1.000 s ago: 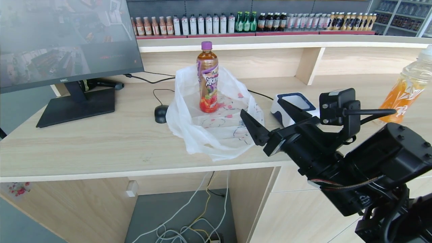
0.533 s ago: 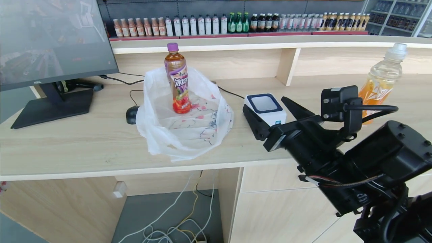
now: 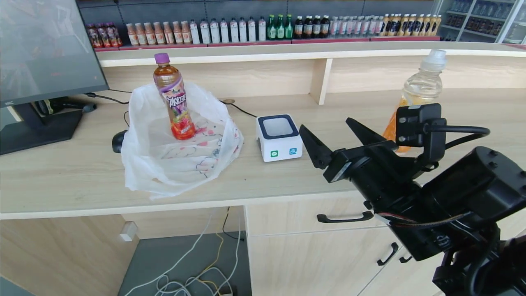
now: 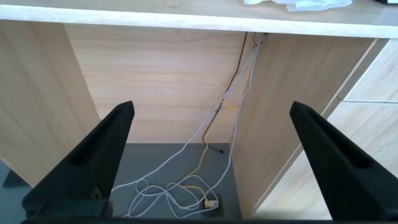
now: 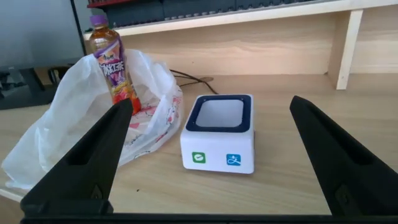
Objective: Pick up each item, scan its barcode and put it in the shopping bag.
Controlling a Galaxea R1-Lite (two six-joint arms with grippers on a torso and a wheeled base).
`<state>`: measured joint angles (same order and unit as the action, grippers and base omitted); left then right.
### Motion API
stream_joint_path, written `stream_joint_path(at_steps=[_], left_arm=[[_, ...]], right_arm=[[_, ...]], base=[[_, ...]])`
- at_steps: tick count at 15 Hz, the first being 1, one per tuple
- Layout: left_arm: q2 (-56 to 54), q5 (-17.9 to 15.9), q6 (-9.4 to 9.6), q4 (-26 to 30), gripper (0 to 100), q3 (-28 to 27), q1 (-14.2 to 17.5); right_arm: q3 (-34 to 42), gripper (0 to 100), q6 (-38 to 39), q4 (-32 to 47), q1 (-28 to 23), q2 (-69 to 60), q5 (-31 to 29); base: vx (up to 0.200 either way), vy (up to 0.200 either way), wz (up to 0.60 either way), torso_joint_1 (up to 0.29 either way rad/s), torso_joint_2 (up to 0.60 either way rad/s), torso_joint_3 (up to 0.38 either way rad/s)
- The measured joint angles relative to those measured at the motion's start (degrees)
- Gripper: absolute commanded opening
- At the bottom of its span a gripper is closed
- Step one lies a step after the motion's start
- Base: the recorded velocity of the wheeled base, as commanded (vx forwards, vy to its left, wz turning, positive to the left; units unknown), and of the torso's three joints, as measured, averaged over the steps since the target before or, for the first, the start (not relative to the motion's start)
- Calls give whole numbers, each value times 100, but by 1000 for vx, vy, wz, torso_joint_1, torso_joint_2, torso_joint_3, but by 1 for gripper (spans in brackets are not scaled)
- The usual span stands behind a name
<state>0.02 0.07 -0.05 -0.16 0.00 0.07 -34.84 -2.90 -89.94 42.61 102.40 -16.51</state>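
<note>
Long counter of pale wood ran across a shop interior, with a raised back ledge resting on an upright wooden divider. At the counter's left end stood a dark monitor on a black stand, with a black mouse nearby. Below the counter, an open recess showed grey floor and a loose tangle of white and yellow cables. Right of the recess were pale drawer fronts with black handles. Behind the counter, a dark wall panel carried a red-edged shelf lined with a row of bottles. More stocked shelving stood at the far right. The light was bright and even
</note>
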Motion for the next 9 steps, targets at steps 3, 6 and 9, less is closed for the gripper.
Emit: stream_joint_path(at_steps=[3,6,9], left_arm=[[0,0,-11,2,100,0,0],[0,0,-11,0,100,0,0],[0,0,-11,0,100,0,0]], right_arm=[[34,100,-32,0,0,-37,-2],[39,100,-44,0,4,-50,-5],[34,100,-49,-2,6,-55,-10]], base=[[0,-200,0,1,1,-2],[0,-200,0,-1,5,1],[0,-200,0,4,4,-1]])
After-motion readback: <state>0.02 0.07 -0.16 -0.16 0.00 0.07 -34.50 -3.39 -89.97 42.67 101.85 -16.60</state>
